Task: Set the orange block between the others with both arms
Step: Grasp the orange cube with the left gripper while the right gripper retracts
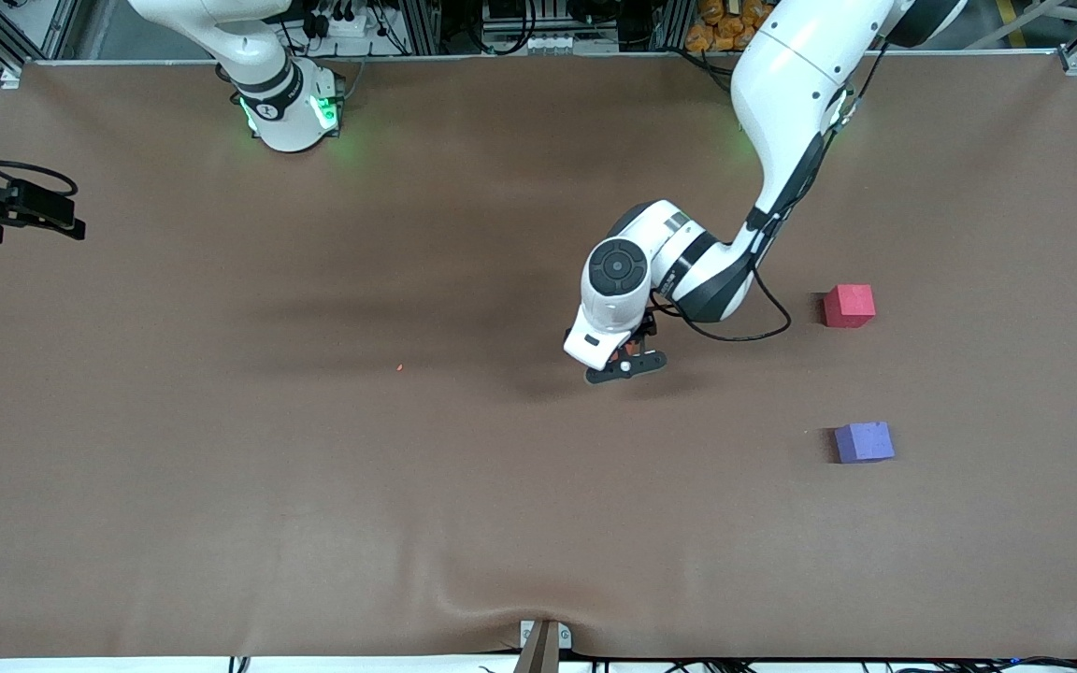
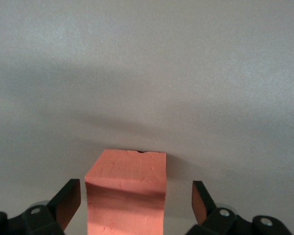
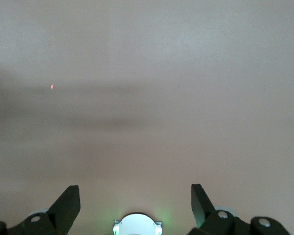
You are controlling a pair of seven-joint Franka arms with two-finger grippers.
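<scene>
The orange block (image 2: 126,191) stands on the brown table between the open fingers of my left gripper (image 2: 136,188), with a gap on each side. In the front view the left gripper (image 1: 627,365) is low over the middle of the table, and its wrist hides the block. The others lie toward the left arm's end: a pinkish-red cube (image 1: 848,306) and a bluish-purple cube (image 1: 864,441) nearer to the front camera. My right gripper (image 3: 134,191) is open and empty, high over the table at the right arm's end (image 1: 24,207).
A tiny orange speck (image 1: 399,366) lies on the brown cloth (image 1: 221,467) toward the right arm's end. A clamp (image 1: 543,643) pinches the cloth at the front edge, where it wrinkles. A black cable (image 1: 763,327) loops beside the left wrist.
</scene>
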